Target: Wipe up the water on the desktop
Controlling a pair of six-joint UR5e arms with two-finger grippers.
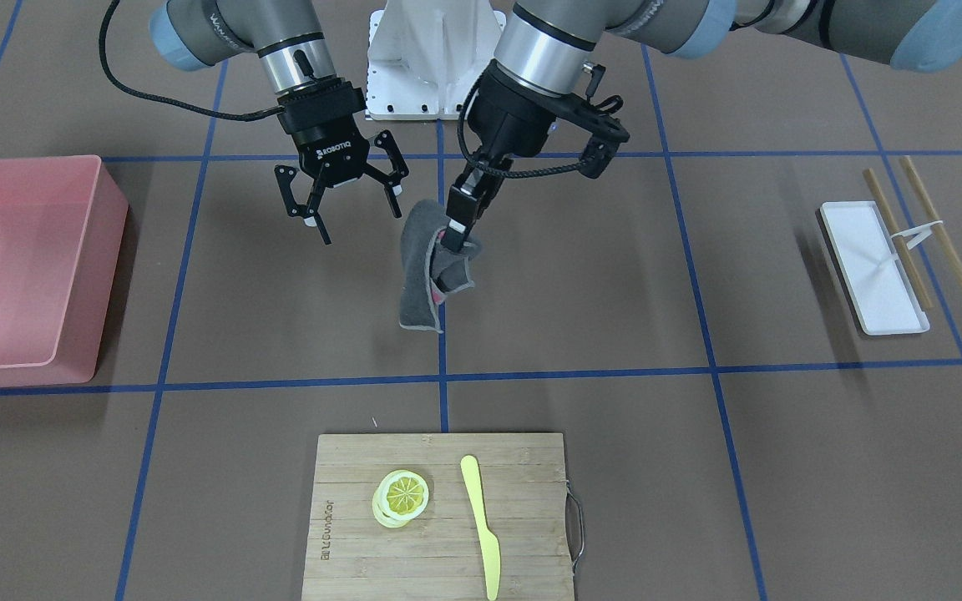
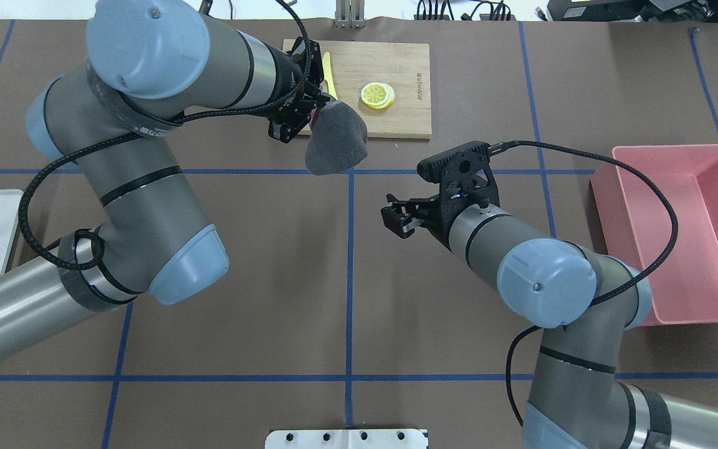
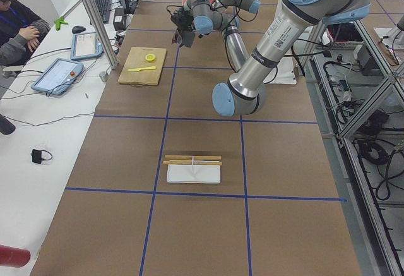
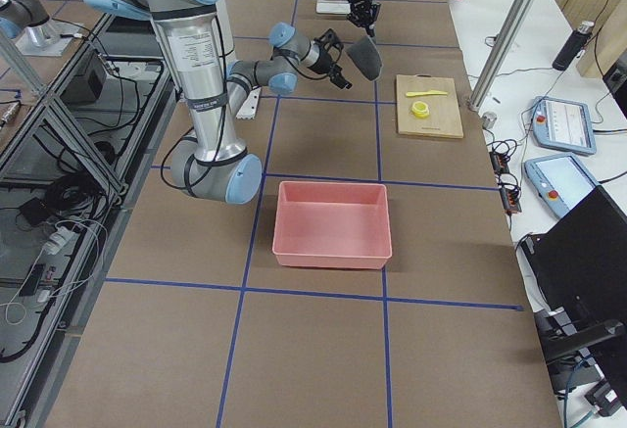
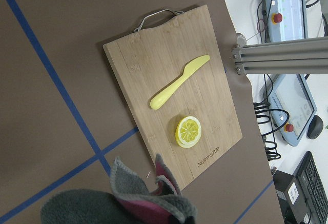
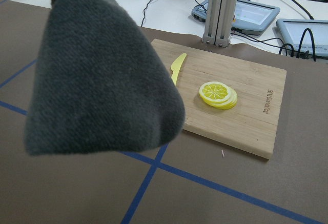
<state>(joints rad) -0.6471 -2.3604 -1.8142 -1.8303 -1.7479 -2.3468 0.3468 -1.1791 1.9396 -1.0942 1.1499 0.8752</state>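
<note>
While the left gripper (image 1: 459, 236) clamps a grey cloth (image 1: 421, 280) hanging above the desktop (image 1: 581, 309) at frame centre, the right gripper (image 1: 352, 214), just leftward, hangs spread and empty; the cutting board (image 1: 439, 526) lies bottom centre.

You see the desk (image 1: 573, 434) as a smooth, matt brown sheet that looks like paper, with thin blue tape lines (image 1: 573, 373) stuck flat on it. The cloth (image 1: 418, 288) is fuzzy grey fabric with a stitched hem and a pink inner face. The cutting board (image 1: 397, 551) is pale bamboo in dull, grained strips, and its handle (image 1: 580, 526) is bent metal wire. The knife (image 1: 479, 517) and lemon slices (image 1: 403, 494) look like smooth yellow plastic. The bin (image 1: 110, 250) is pink plastic with a faint sheen. The tray (image 1: 857, 242) is smooth and white, probably plastic, and the sticks (image 1: 936, 225) beside it look like plain wood.
</note>
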